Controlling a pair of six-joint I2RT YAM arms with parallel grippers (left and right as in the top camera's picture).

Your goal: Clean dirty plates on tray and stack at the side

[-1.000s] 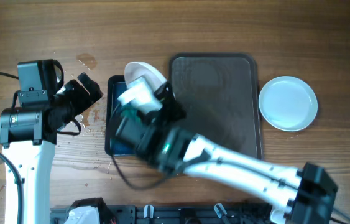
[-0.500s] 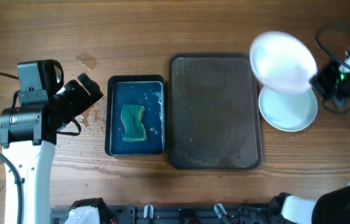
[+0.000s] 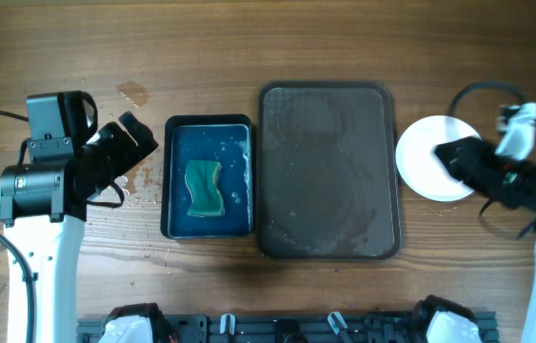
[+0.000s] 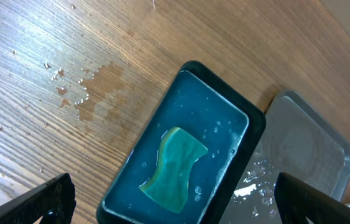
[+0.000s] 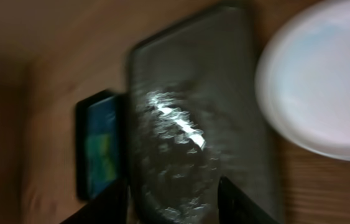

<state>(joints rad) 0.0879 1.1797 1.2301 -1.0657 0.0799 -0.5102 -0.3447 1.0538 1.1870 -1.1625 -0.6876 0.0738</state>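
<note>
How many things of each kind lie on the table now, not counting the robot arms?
Grey tray: 1
Blue basin: 1
Green sponge: 1
White plate: 2, stacked
Total: 5

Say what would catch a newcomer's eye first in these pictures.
The bright green sponge, lying in a black basin of blue water left of centre, draws the eye first. Beside it on the right sits a big dark tray, wet and bare of plates. Beyond that, near the right edge, the right gripper hangs open over two stacked white plates.
</note>
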